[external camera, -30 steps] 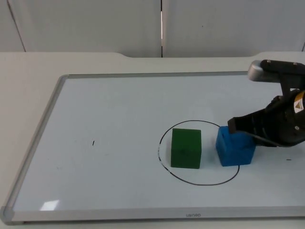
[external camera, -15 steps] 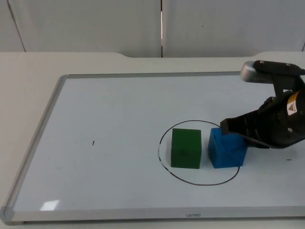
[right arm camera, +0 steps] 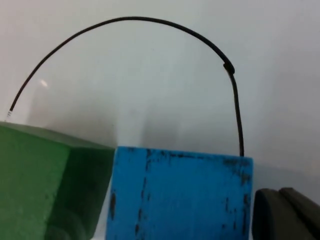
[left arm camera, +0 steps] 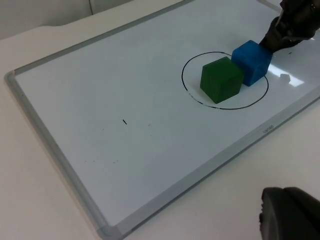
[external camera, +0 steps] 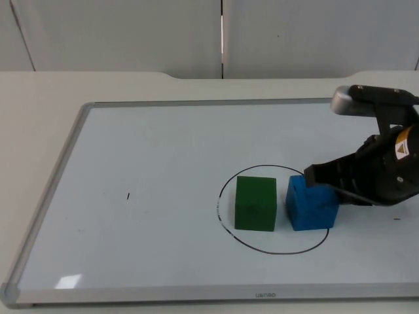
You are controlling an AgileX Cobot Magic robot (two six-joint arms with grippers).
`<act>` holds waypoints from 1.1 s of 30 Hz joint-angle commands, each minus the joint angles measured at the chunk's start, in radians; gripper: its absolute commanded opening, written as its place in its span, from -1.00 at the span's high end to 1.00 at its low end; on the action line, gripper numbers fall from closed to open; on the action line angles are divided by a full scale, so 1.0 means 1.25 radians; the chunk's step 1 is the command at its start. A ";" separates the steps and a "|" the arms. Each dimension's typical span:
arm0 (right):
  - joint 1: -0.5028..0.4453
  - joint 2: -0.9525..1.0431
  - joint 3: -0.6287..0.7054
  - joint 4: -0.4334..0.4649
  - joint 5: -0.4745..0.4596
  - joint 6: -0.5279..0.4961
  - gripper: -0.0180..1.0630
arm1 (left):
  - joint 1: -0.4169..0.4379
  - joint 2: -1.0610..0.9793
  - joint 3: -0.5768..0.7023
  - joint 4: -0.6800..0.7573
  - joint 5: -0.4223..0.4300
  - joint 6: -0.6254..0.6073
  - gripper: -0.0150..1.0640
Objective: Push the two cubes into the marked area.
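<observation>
While the whiteboard (external camera: 131, 150) is lying flat on the table (external camera: 39, 91), the drawn circle (external camera: 226, 230) near its front edge is enclosing the green cube (external camera: 255, 203) fully and the blue cube (external camera: 311, 205) almost fully; the blue cube's right edge is sitting about on the line. The right gripper (external camera: 321, 178) is pressing against the blue cube's right rear side, and the left gripper (left arm camera: 290, 215) is waiting off the board, near its front edge. To finish well, the push should be running low and slow toward the green cube, stopping before the two cubes are touching, lest the green one be shoved across the far line. Both grippers' jaws are closed. The right gripper's body is covering the circle's right side in the top view.
</observation>
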 commanded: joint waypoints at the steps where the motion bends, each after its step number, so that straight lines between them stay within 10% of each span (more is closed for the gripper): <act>1: 0.009 0.002 -0.004 0.001 0.000 0.004 0.97 | -0.002 -0.003 0.004 0.001 -0.010 -0.005 0.98; 22: 0.037 0.014 -0.004 -0.003 -0.029 0.013 0.97 | -0.002 -0.003 0.004 0.001 -0.010 -0.005 0.98; 33: 0.005 -0.233 -0.004 -0.004 0.071 -0.141 0.97 | -0.002 -0.003 0.004 0.001 -0.010 -0.005 0.98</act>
